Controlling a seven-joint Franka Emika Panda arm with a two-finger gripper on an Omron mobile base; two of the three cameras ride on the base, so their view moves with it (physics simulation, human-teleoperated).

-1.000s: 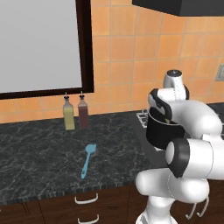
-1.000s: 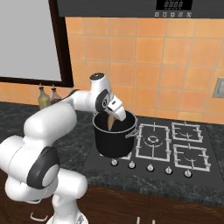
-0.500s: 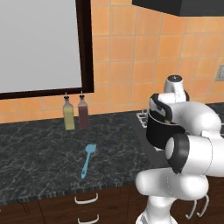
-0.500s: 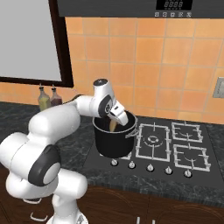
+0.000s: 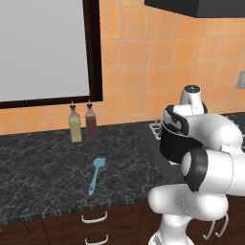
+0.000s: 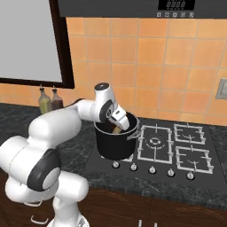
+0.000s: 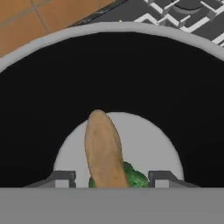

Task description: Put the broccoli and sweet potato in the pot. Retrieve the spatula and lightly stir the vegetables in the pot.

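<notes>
My gripper (image 7: 111,178) hangs over the pot (image 6: 114,141), its fingers parted either side of the sweet potato (image 7: 103,154) without touching it. The tuber points toward twelve o'clock in my hand view, above the broccoli (image 7: 132,176) on the pot's floor (mostly hidden). The spatula (image 5: 95,175) lies on the counter (image 5: 43,167).

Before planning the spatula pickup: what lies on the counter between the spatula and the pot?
In the left base view, bare dark counter lies between the spatula and the pot; the two bottles stand behind the spatula.
</notes>
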